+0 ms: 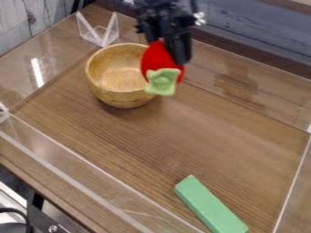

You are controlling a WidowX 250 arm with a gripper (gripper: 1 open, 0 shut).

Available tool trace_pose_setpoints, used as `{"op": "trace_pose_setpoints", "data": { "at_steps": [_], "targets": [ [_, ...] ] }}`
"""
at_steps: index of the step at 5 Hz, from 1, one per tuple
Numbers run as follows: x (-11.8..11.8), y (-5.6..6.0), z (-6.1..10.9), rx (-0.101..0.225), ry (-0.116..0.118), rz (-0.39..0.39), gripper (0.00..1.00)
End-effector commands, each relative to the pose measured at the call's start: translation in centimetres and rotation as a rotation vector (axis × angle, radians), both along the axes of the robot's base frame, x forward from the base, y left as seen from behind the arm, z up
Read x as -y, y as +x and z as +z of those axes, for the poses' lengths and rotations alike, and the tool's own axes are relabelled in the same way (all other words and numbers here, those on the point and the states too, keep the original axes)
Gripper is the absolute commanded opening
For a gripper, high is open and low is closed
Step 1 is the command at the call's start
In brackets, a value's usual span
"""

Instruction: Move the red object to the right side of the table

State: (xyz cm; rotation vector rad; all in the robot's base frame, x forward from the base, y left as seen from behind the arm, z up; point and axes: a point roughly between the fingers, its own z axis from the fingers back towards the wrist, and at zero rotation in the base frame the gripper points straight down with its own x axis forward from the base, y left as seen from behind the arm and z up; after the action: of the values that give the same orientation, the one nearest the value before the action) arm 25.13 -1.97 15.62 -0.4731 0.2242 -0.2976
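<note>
While pinching the red object (pixel 159 66), the hand (pixel 166 56) above the wooden bowl's (pixel 122 75) right rim.

- Single view only, set high and off one corner of the table (pixel 183 136); nothing shared with a second camera
- Looking steeply down and diagonally across the wood top; clear side walls (pixel 49 196) running slantwise through the picture
- Close enough to fill the picture with the tabletop; near corner cut off at lower left
- Wooden bowl (pixel 124 76) upper left, green block (pixel 210 207) near the bottom edge, grey backdrop at top right
</note>
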Motion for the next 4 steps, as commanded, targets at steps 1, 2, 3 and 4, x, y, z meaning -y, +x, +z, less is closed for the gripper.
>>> {"op": "trace_pose_setpoints", "data": {
  "at_steps": [1, 2, 3, 4],
  "targets": [
    [4.2, 0.3, 0.2, 0.069, 0.01, -0.081, 0.0],
    [7.8, 0.5, -2.1, 0.083, 0.016, -0.171, 0.0],
    [9.9, 0.4, -4.8, 0.089, 0.024, -0.206, 0.0],
    [10.0, 0.8, -6.7, 0.093, 0.031, -0.217, 0.0]
  ]
}}
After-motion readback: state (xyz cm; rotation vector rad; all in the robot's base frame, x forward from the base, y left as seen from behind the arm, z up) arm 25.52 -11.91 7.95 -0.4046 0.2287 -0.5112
